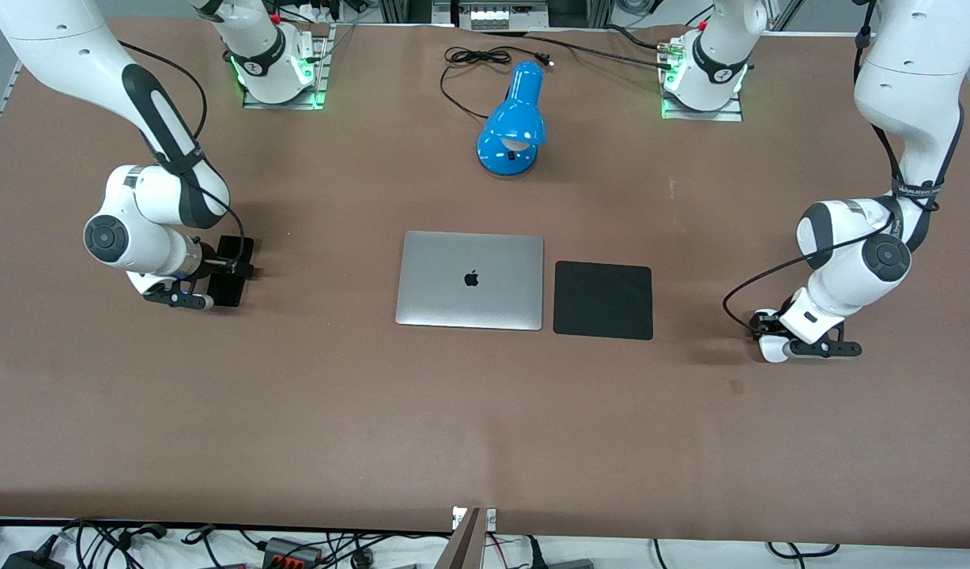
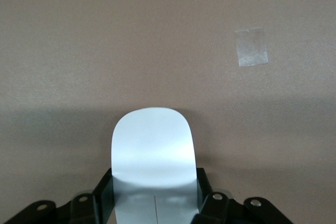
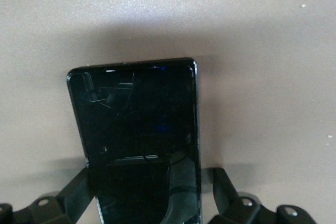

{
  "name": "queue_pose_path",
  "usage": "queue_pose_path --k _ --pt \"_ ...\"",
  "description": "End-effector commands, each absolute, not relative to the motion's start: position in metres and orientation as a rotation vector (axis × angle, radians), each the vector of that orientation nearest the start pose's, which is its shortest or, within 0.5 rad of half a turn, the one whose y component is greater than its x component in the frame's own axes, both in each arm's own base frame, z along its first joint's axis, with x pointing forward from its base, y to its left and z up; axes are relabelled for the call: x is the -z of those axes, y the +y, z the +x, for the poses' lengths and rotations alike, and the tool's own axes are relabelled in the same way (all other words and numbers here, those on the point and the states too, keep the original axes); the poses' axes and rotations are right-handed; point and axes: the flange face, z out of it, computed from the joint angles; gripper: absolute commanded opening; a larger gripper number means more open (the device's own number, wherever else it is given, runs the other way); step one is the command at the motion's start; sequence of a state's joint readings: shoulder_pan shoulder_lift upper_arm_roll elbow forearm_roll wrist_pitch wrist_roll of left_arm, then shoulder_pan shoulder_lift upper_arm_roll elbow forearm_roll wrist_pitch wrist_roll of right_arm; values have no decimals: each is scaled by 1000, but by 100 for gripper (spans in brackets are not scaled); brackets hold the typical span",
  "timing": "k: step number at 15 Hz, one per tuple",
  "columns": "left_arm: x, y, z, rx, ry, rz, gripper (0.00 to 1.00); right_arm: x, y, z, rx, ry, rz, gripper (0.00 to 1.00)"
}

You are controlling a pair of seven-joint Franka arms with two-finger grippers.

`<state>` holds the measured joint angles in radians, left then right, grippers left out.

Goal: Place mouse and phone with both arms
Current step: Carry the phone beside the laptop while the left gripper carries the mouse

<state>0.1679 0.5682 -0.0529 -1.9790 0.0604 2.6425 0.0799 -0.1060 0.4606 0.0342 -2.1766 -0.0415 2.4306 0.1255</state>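
Left wrist view shows the left gripper (image 2: 156,203) clamped on the mouse (image 2: 153,150), 1 finger (image 2: 102,195) pressing each side of the white shell, whose rounded end sticks out over the brown table (image 2: 105,40). A small square of clear tape (image 2: 252,47) is stuck to the table surface a little way off. From the front, this gripper (image 1: 773,341) sits low at the left arm's end of the table, the mouse (image 1: 771,352) a white patch under it.

At the right arm's end, the right gripper (image 3: 152,203) is about to grasp the phone (image 3: 137,129) by its long edges — the glossy black face points up and reflects the rig above. The front view places the gripper (image 1: 224,273) just above the table; whether the phone touches it I cannot tell.

Between the 2 arms lies a closed silver laptop (image 1: 469,280), with a square black mouse pad (image 1: 603,300) just beside it toward the left arm's end. A blue desk lamp (image 1: 513,125) stands farther from the front camera than the laptop, its black cord (image 1: 473,59) looping toward the bases — cables and power strips (image 1: 279,547) clutter the floor strip at the table's near edge.
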Motion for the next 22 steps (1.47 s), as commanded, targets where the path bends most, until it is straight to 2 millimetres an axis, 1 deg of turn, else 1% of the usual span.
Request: queue_pose_path --k 1,2,3,5,6,7,8,9,10,11,12,13,14,15,16,17,18,19,21,22 --pt "-220 70 634 71 42 -3124 30 -154 -34 534 -321 265 -3118 45" --pt "-235 70 641 44 43 -3124 30 -153 -33 533 -326 258 -3119 35" --pt "-249 69 650 13 46 -3123 30 -154 -33 534 -324 256 -3119 29" --pt "-285 66 667 -60 53 -3120 30 -159 -30 536 -312 239 -3122 24" --pt "-303 57 674 -89 76 -3123 30 -162 -26 536 -312 228 -3125 23" --pt "-323 43 677 -116 100 -3131 30 -171 -21 537 -331 216 -3124 22" --pt "-343 20 679 -145 134 -3152 30 -185 -12 539 -328 194 -3123 22" --pt "-356 -5 678 -163 139 -3166 30 -197 -3 542 -311 168 -3124 22" --pt "-364 -33 674 -185 114 -3180 30 -207 10 544 -298 150 -3122 22" --pt "-376 -60 669 -189 86 -3190 31 -214 34 548 -284 102 -3114 22" --pt "-381 -89 663 -215 68 -3201 31 -221 52 551 -273 88 -3109 22" --pt "-382 -113 656 -237 67 -3209 31 -225 76 552 -268 88 -3101 22" --pt "-381 -128 651 -254 45 -3212 31 -226 99 549 -274 111 -3096 22" --pt "-376 -146 644 -282 22 -3213 31 -225 120 546 -281 156 -3095 22" --pt "-363 -167 631 -325 0 -3204 30 -223 144 542 -284 186 -3096 22" --pt "-351 -186 619 -372 -7 -3195 27 -225 168 542 -274 226 -3099 22" --pt "-339 -205 606 -389 -2 -3186 25 -222 189 542 -274 258 -3098 22" --pt "-327 -222 594 -370 7 -3184 25 -221 204 544 -268 302 -3094 22" --pt "-302 -240 576 -279 3 -3179 25 -213 224 545 -276 374 -3084 23" --pt "-291 -247 569 -231 -2 -3170 25 -208 234 544 -285 377 -3084 23"
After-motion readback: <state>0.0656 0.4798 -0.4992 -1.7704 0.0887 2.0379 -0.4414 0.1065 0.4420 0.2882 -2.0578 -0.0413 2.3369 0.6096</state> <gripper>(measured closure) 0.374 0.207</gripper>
